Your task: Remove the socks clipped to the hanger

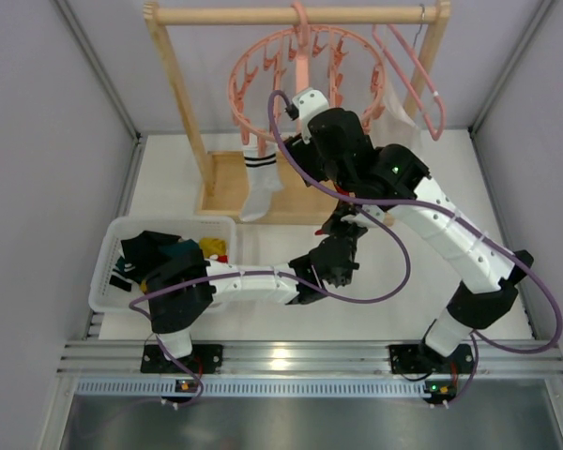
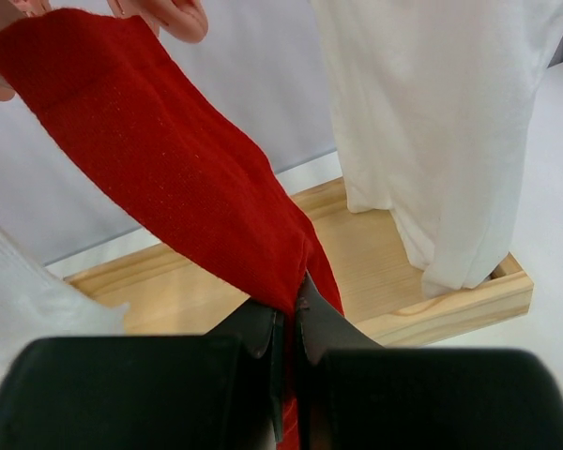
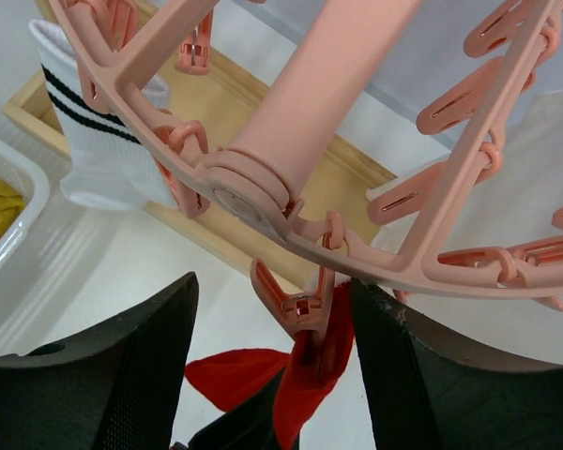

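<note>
Under the hanger [image 3: 263, 197], the left end effector [image 2: 289, 314] is clamped tight on the lower end of the red sock [image 2: 169, 178], which stretches up to its clip [image 3: 300, 305]. Above, the right end effector [image 3: 272, 291] gapes, fingers either side of that clip.

Overhead; close wrists, perhaps common sock [image 2: 169, 178]

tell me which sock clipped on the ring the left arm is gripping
The red sock, its lower end pinched by the left gripper, jaws shut. The white sock with black cuff stripes hangs free.
</note>
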{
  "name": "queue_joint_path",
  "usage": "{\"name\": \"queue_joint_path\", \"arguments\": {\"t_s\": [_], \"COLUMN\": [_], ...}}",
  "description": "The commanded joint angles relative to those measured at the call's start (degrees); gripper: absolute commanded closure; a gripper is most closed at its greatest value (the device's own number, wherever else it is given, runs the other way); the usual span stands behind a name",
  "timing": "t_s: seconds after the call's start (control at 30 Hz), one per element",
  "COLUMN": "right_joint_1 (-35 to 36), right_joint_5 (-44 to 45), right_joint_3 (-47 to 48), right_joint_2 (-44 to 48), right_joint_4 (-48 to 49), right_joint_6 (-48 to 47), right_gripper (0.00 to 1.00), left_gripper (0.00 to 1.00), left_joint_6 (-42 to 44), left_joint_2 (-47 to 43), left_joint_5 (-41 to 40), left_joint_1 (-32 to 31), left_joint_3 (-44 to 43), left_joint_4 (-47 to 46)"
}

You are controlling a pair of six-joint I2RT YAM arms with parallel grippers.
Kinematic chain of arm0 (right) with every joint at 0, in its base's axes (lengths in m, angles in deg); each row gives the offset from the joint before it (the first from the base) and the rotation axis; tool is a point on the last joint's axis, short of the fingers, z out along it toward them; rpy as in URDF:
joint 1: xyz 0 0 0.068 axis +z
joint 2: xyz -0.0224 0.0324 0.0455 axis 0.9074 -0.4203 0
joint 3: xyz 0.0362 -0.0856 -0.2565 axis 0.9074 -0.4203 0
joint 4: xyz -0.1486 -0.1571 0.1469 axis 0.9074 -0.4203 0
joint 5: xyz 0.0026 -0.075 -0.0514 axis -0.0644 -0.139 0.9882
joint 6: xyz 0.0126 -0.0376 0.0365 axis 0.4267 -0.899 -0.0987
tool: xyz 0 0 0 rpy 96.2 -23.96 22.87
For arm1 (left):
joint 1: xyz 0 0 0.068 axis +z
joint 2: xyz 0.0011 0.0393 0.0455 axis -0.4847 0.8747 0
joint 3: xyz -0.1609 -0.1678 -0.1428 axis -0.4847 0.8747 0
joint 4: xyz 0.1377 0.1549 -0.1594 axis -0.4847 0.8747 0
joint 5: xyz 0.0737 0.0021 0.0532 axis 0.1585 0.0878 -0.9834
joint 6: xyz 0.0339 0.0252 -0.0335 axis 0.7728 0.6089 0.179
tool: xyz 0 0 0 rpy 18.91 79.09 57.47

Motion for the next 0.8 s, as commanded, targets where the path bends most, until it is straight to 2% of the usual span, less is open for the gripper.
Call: {"name": "queue_joint_path", "arguments": {"t_s": [0.0,0.17,0.3,0.4,0.43,0.5,0.6,0.77], "right_joint_1": [-1.1,-1.6,-2.0,-2.3,-2.3,-2.3,-2.3,-2.3], "right_joint_5": [0.2,1.1,2.6,3.3,3.2,3.0,3.2,2.9], "right_joint_3": [2.4,2.0,1.9,1.9,1.9,1.5,1.0,-0.6], "right_joint_2": [-1.0,-2.2,-2.6,-2.5,-2.4,-2.0,-1.8,-1.3], "right_joint_4": [1.1,2.1,3.6,4.5,4.6,5.2,5.5,6.6], "right_joint_6": [-1.8,-2.1,-2.2,-2.2,-2.1,-1.7,-1.4,-1.1], "right_gripper": [0.37,0.42,0.5,0.62,0.73,0.86,0.92,0.91], "left_gripper": [1.0,1.0,1.0,1.0,1.0,1.0,1.0,1.0], "left_joint_6": [0.4,-0.3,-0.5,-0.6,-0.5,-0.5,-1.2,-6.0], "left_joint_2": [-0.2,-1.2,-1.6,-1.9,-2.0,-2.0,-2.1,-6.7], "left_joint_5": [0.2,0.6,0.6,0.7,0.7,0.6,1.3,0.8], "left_joint_1": [-0.7,-0.6,-0.6,-0.6,-0.7,-0.6,-0.6,-0.6], "left_joint_3": [-0.9,-0.1,0.4,1.0,1.1,1.2,2.2,9.3], "left_joint_4": [-1.7,-1.7,-1.7,-1.7,-1.7,-1.7,-1.6,-1.4]}}
